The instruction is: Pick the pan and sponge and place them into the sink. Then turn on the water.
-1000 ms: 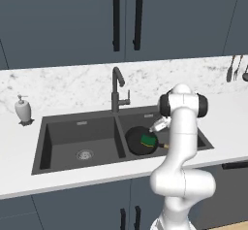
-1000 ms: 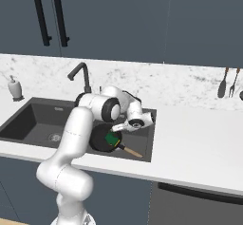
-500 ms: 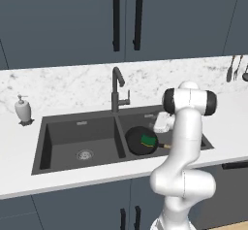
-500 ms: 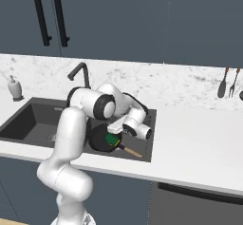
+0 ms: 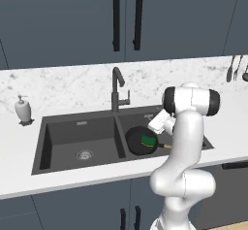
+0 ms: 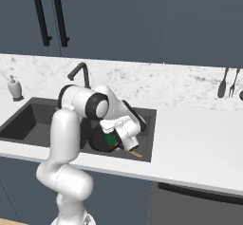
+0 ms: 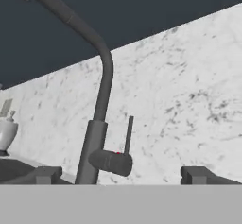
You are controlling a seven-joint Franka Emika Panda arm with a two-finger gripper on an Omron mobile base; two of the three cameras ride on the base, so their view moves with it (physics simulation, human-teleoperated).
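The black pan lies in the right basin of the dark grey sink, and the green-topped sponge rests inside it. In the right base view the pan and the sponge sit just below my hand. My gripper hovers over the right basin, above the pan, and faces the faucet. In the hand view my gripper is open with nothing between its fingertips. It looks straight at the faucet and its thin upright side lever. No water runs.
A white soap dispenser stands on the marble counter left of the sink, and it also appears in the hand view. Utensils hang on the wall at far right. Dark cabinets hang above.
My hand has turned away from the pan to face the faucet, staying over the right basin. Pan and sponge have not moved.
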